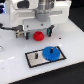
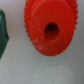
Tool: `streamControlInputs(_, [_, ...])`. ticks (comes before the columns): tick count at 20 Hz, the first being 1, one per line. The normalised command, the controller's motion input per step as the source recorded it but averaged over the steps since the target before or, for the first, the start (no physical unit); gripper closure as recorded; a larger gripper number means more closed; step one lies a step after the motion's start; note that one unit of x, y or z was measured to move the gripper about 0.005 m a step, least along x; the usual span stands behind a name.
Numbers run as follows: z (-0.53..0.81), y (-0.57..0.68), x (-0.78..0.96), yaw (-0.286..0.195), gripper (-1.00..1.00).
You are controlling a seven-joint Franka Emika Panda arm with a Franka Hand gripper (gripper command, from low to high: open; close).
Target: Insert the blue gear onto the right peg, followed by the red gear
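Note:
The blue gear (image 1: 50,53) lies flat on the grey black-edged plate (image 1: 39,60), on the half toward the exterior view's right. Its centre shows a dark spot; the right peg cannot be made out apart from it. The red gear (image 1: 37,35) rests on the white table behind the plate. My gripper (image 1: 38,30) hangs directly over it, very close. In the wrist view the red gear (image 2: 50,27) fills much of the picture, seen from above with its centre hole showing. The fingers stand open.
A slim short pin (image 1: 36,56) stands on the plate's other half. Dark cables and a small fixture (image 1: 20,34) lie near the red gear, toward the exterior view's left. A dark green shape (image 2: 2,32) sits at the edge of the wrist picture.

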Motion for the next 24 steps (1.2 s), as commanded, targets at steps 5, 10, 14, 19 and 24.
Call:
streamControlInputs(5, [-0.03,0.02,-0.03,0.000,1.00])
streamControlInputs(10, [-0.10,0.01,-0.15,0.000,1.00])
streamControlInputs(14, [-0.13,0.01,-0.16,0.000,1.00])
streamControlInputs(19, [0.26,0.00,0.00,0.000,1.00])
streamControlInputs(24, [0.41,-0.03,0.27,0.000,1.00])
